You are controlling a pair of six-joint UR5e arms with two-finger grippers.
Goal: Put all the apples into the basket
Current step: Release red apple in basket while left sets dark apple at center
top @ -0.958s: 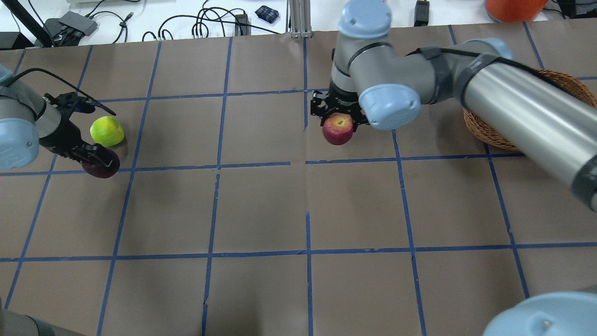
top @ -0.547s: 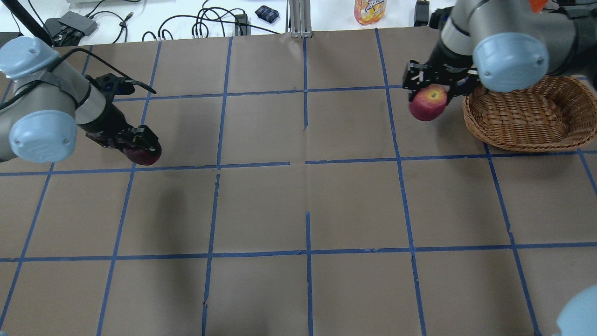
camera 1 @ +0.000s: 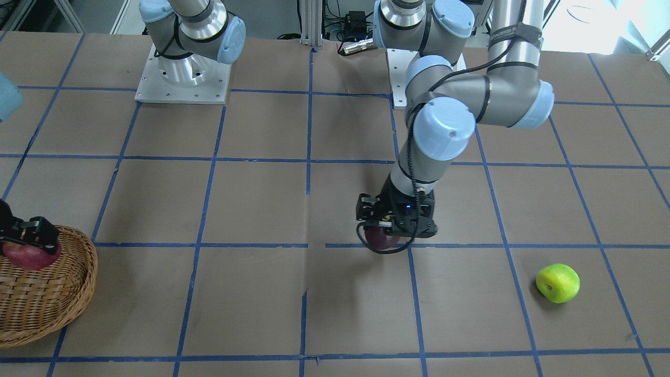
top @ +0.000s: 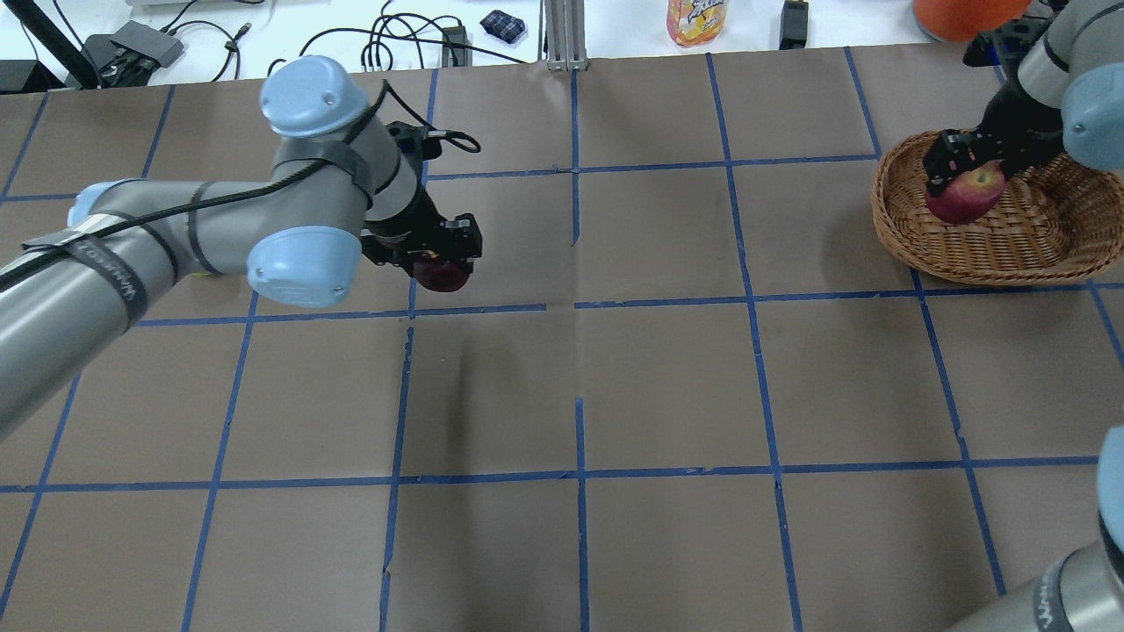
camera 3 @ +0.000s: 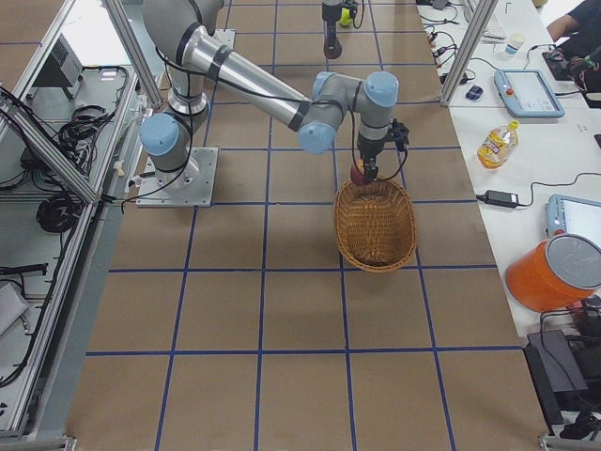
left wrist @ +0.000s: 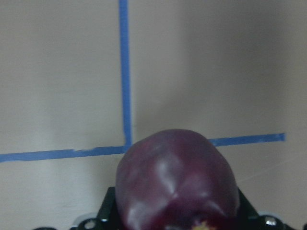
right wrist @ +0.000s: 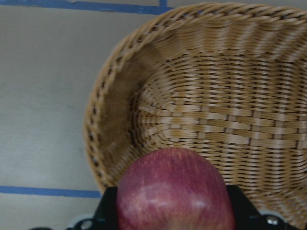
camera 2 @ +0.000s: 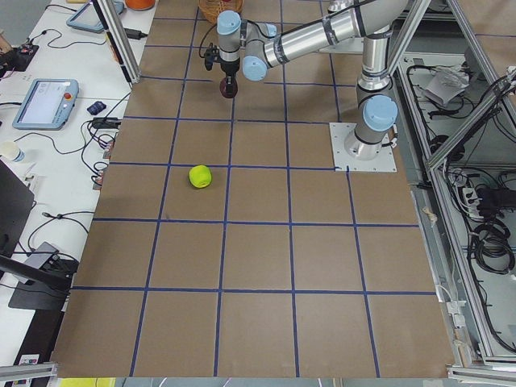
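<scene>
The left pincer [top: 439, 257] is clamped on the maroon apple [top: 442, 275] and holds it above the tabletop [top: 667, 386], over a crossing of blue tape lines left of the middle. The right pincer [top: 962, 175] grips the red apple [top: 966, 197] over the inside of the basket [top: 992, 250], at the basket's end nearer the middle. The basket stands on the right part of the tabletop, toward the edge far from the robot. The green apple [camera 1: 558, 283] lies alone on the left part, also toward that far edge, well apart from both pincers.
</scene>
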